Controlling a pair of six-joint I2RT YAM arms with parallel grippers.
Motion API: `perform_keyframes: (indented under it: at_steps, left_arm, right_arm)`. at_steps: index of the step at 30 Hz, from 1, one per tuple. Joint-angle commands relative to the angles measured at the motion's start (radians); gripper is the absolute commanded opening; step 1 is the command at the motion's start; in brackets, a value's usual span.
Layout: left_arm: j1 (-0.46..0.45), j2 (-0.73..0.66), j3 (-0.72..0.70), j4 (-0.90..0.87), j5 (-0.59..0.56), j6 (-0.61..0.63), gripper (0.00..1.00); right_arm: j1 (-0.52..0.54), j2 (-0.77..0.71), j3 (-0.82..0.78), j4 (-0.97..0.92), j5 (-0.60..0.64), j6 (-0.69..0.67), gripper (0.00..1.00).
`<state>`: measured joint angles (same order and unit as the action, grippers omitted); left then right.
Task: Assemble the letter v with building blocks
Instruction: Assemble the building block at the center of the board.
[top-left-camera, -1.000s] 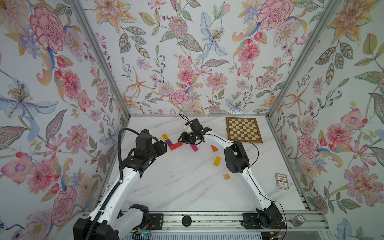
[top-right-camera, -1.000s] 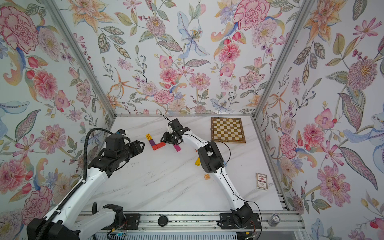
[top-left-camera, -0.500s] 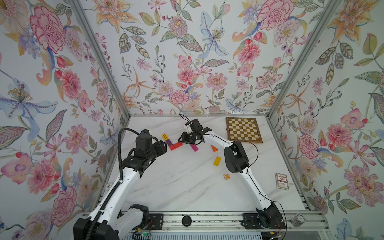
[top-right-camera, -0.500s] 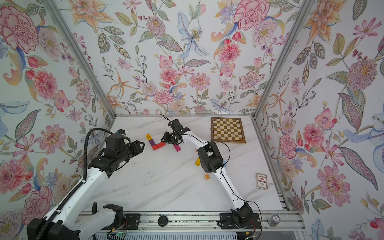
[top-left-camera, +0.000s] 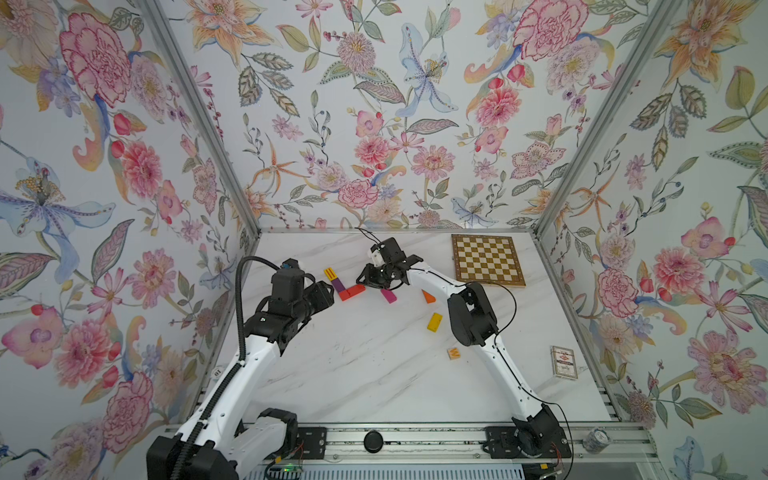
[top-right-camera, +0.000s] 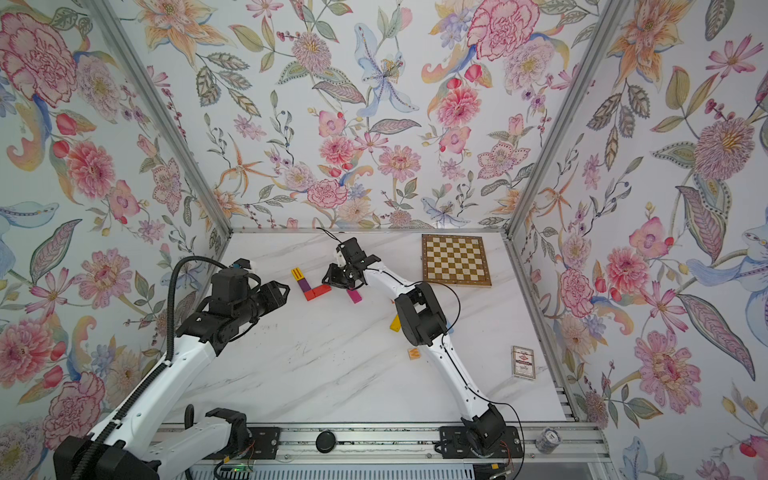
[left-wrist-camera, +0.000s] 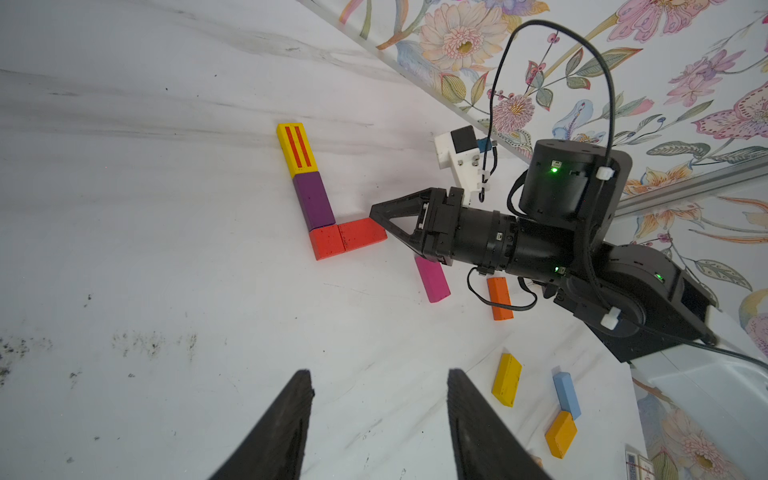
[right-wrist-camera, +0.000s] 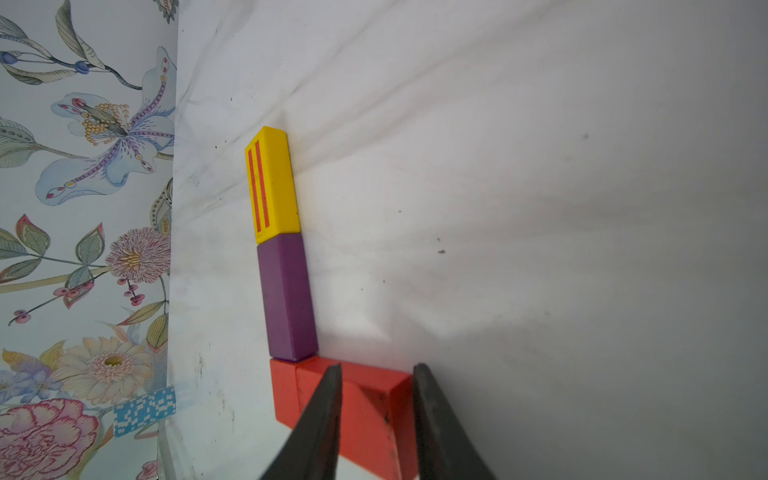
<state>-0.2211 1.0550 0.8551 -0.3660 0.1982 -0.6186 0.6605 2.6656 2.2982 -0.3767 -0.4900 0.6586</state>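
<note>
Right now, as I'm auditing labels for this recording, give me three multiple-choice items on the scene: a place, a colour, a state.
1. Where does the purple block lie?
A. alone, away from all other blocks
B. between the striped yellow block and a red block, end to end
C. stacked on top of another block

2. What colour are the stripes on the striped yellow block?
A. blue
B. green
C. red

3. How do the left jaws stand?
A. apart, nothing between them
B. shut on a block
C. fully closed and empty

Key: 1 B, the left wrist view shows it touching both neighbours in one row; 2 C, two red stripes run along its top in both wrist views; 3 A, the left wrist view shows only bare table between them.
</note>
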Motion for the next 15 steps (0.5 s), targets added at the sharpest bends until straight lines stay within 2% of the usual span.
perform_keyframes:
  at_steps: [1, 15]
  left_arm:
    - [-0.003, -0.002, -0.005, -0.028, -0.003, 0.011, 0.56]
    - [-0.003, -0.003, -0.008, -0.03, -0.005, 0.011, 0.56]
  right_arm:
    - [-0.003, 0.028, 0.016, 0.0, -0.009, 0.012, 0.31]
    - [-0.006, 0.028, 0.015, 0.005, -0.01, 0.019, 0.28]
